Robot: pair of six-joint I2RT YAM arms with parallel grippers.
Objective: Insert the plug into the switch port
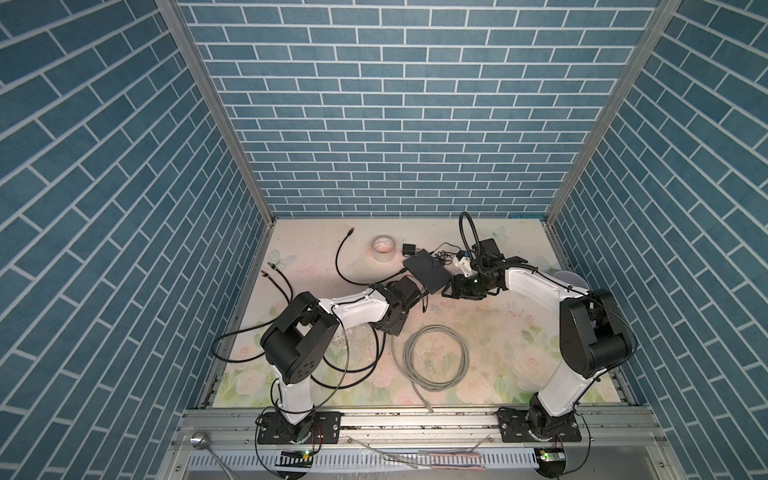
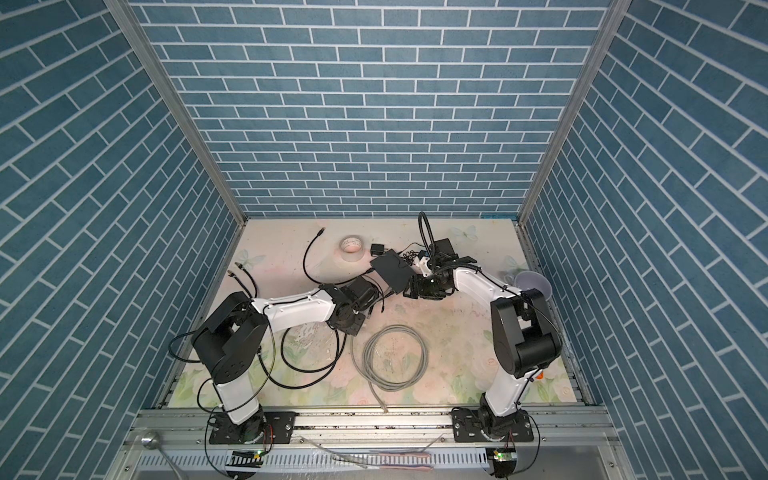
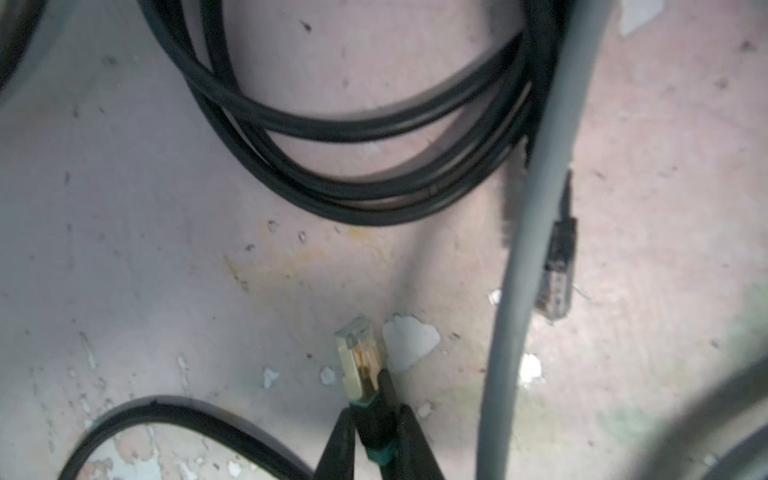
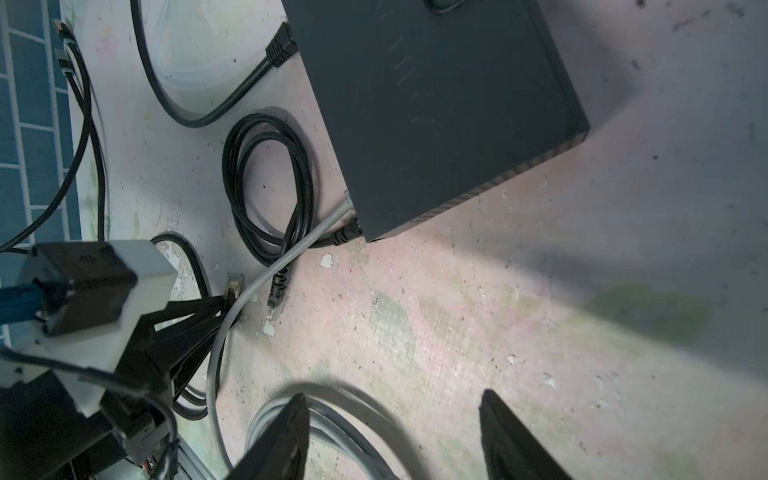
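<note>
Plug (image 3: 359,361) — fast in left hand (image 3: 376,411), lengthwise along fingers (image 3: 338,444), tip outward; right hand (image 4: 394,397) wide

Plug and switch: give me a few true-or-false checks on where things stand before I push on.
1. The left pincer is shut on the plug. True.
2. The plug is already seated in the switch. False: it is over the table, apart from the switch.
3. The right pincer grips the switch. False: its jaws stand open and empty.
4. A grey cable runs to the switch's edge. True.
5. The tape roll sits on the switch. False: it is on the table beside it.
</note>
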